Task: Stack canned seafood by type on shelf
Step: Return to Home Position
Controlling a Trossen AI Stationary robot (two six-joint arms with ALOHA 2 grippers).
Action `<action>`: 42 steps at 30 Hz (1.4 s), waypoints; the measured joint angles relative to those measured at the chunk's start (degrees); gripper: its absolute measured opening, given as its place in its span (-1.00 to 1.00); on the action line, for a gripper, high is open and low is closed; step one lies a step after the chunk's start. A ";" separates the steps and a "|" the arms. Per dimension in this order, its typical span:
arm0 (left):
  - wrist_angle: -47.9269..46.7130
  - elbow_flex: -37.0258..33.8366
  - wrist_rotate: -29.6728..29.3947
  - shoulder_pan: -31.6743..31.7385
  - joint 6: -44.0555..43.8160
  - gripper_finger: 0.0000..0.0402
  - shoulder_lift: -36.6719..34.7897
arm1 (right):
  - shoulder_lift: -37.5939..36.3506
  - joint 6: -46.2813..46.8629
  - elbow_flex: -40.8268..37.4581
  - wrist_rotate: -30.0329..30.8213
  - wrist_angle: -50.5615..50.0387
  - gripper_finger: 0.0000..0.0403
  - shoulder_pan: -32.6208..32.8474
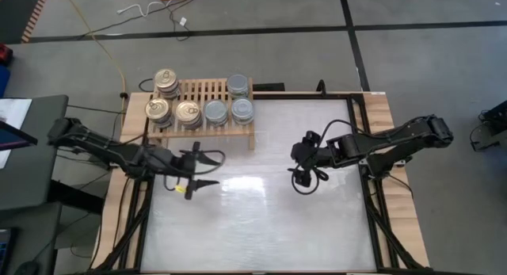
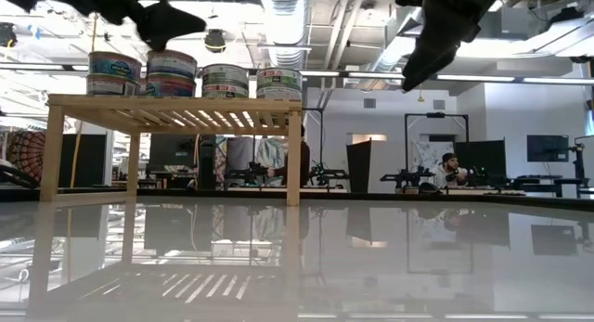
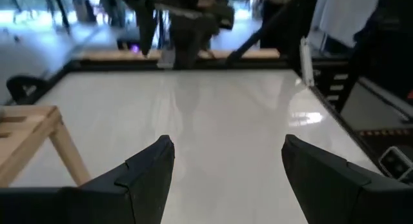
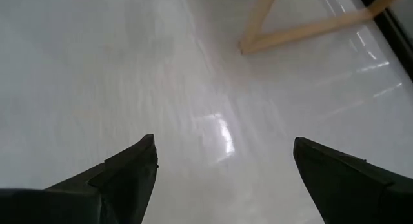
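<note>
Canned seafood (image 1: 188, 111) stands wholly on the shelf (image 1: 202, 91), with gold-topped tins toward the shelf's left end and silver-grey ones toward its right end. The left pincer (image 1: 211, 169) hovers over bare bench (image 1: 261, 219) just in front of the shelf's left half. It is released, its two fingers (image 3: 148, 172) spread with nothing between them, and the tins lie beyond it, well clear of it. The right pincer (image 1: 302, 166) hangs in front of and past the shelf's right end, farther from the tins, likewise released and empty.

From above each pile shows its top lid and part of its side. The low view shows the height more plainly: the piles at the shelf's left end stand two tins high, with printed side bands too small to read. In that view both arms are cut off by the upper edge. The left wrist view catches only a corner and one leg of the shelf. The right wrist view catches only a piece of the shelf's wooden frame on the bench, and no tins.
</note>
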 joint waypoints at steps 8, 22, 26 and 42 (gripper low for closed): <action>2.26 -12.89 0.30 2.78 5.79 0.37 -18.90 | 0.00 4.14 0.00 0.00 1.66 0.90 0.00; 3.37 -29.44 11.19 13.18 7.52 0.37 -48.95 | -0.02 4.21 0.00 -0.01 8.21 0.90 -0.26; 5.13 -29.39 11.57 14.94 10.53 0.37 -48.80 | -0.02 4.31 -0.04 -0.06 9.28 0.90 -0.27; -2.55 -29.52 11.51 15.52 4.60 0.37 -48.75 | -0.02 4.16 -0.07 -0.03 9.22 0.90 -0.26</action>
